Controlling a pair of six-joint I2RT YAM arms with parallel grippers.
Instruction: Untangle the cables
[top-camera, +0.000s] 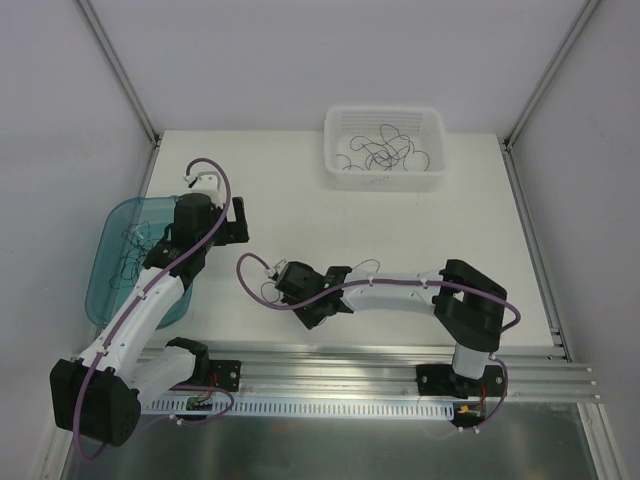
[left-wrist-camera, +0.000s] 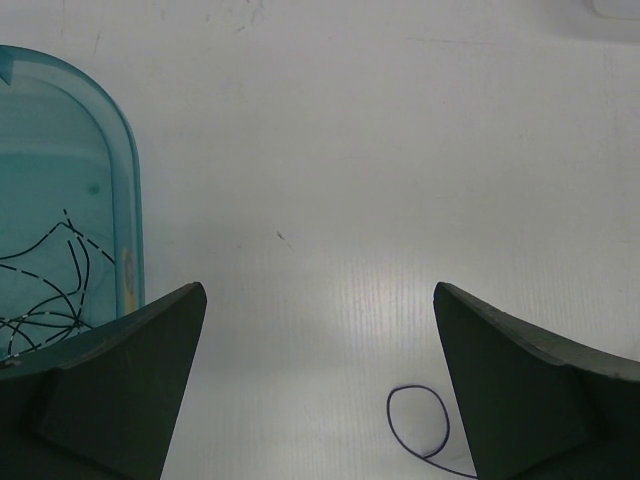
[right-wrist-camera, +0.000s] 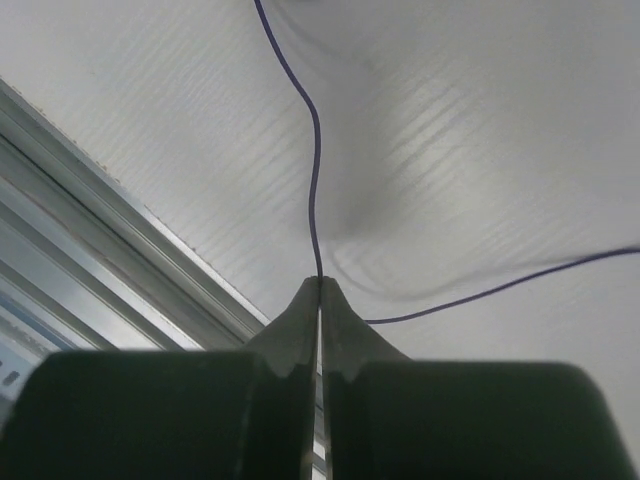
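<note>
Purple wire (right-wrist-camera: 314, 170), hair-thin, runs up out of the right gripper (right-wrist-camera: 320, 285), whose jaws are pressed together on it with no gap showing. The pinch sits low over the table (top-camera: 400, 230), close to the aluminium rail (right-wrist-camera: 90, 210) at the near edge. A second run of the same colour trails off to the right across the surface. The left gripper (left-wrist-camera: 320, 300) hangs with its jaws spread wide and nothing between them, just beside the teal bin (left-wrist-camera: 128, 180). Tangled cables (left-wrist-camera: 60, 285) lie inside that bin; loose strands (top-camera: 385, 152) lie in the white basket (top-camera: 384, 183) at the far side.

Risks I judge from here:

1. Slip. The wire is caught only at the very fingertips, so a fast lift could pull it free.
2. Snag. If the trailing run catches the rail or a finger, a pull tightens a kink instead of clearing it.
3. Drag. A small loop (left-wrist-camera: 390, 415) lies on the table below the open left gripper. I cannot tell whether it belongs to the held wire, and sweeping that arm across could carry it along.
</note>
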